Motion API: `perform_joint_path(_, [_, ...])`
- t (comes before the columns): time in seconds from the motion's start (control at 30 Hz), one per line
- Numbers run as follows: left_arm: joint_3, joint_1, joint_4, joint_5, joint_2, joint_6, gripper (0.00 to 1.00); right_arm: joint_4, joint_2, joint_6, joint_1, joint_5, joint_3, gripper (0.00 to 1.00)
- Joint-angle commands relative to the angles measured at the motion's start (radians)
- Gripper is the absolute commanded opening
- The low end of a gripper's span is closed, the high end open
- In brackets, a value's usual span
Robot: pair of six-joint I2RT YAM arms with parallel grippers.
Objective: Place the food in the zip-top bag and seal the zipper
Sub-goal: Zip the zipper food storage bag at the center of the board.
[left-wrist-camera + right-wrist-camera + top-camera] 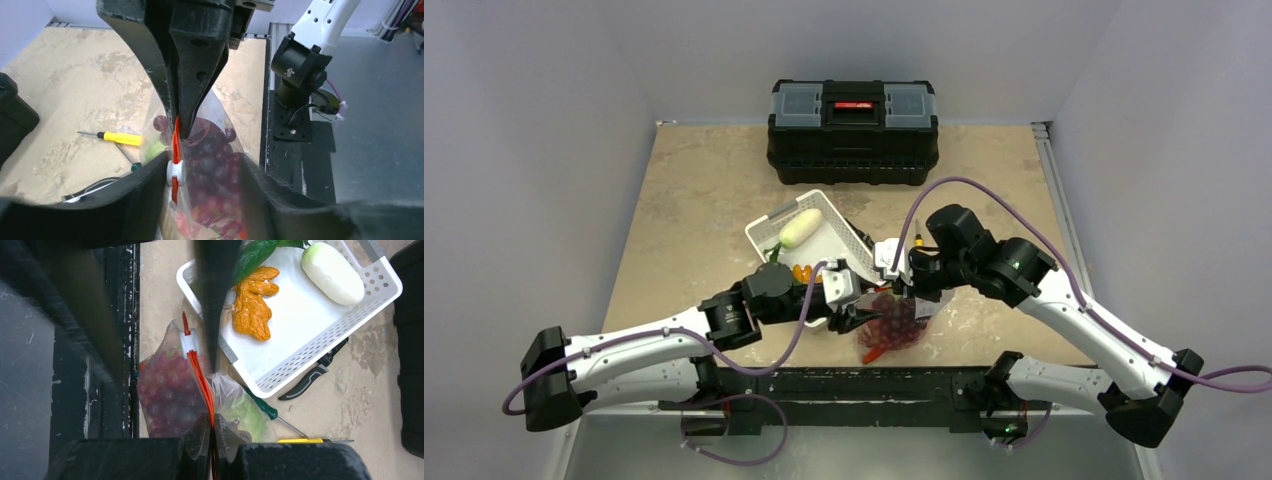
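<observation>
**Overhead and wrist views.** The zip-top bag [894, 325] lies at the 6 o'clock edge of the table [694, 200], at 5 o'clock from the white basket [829, 240]. Grapes [167, 395] and a cabbage [245, 412] are seen inside it. The zipper [198, 377] is pinched between the closed fingers of the right gripper [214, 437]. The fingers of the left gripper [202, 160] are held apart, with the bag's mouth and the white slider [176, 172] between them. A white oblong [332, 272], a dark green piece [255, 252] and an orange chunk [252, 305] lie in the basket.
</observation>
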Motion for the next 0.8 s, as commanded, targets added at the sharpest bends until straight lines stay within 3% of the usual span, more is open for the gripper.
perform_joint_path(0.0, [0.091,0.019,-0.064,-0.017,0.004,-0.292,0.7,0.044,-0.01,0.009,-0.003,-0.008,0.027,0.0])
perform_joint_path(0.03, [0.109,0.026,-0.094,-0.032,0.003,-0.34,0.83,0.045,-0.012,0.008,-0.003,-0.01,0.025,0.0])
perform_joint_path(0.07, [0.132,0.03,-0.132,-0.052,0.004,-0.39,0.89,0.047,-0.014,0.009,-0.003,-0.009,0.023,0.0])
perform_joint_path(0.23, [0.228,0.039,-0.288,-0.079,-0.008,-0.489,0.9,0.048,-0.02,0.007,-0.003,-0.002,0.024,0.0])
perform_joint_path(0.5, [0.359,0.063,-0.558,-0.075,-0.011,-0.461,0.69,0.054,-0.03,-0.006,-0.003,0.006,0.021,0.0])
perform_joint_path(0.6, [0.378,0.062,-0.591,-0.044,-0.001,-0.374,0.64,0.062,-0.031,-0.005,-0.003,0.004,0.018,0.0])
perform_joint_path(0.67, [0.398,0.057,-0.604,-0.025,0.013,-0.297,0.53,0.065,-0.03,-0.003,-0.003,0.0,0.016,0.0])
perform_joint_path(0.77, [0.378,-0.002,-0.552,-0.098,0.015,-0.161,0.46,0.069,-0.027,-0.001,-0.003,-0.005,0.017,0.0])
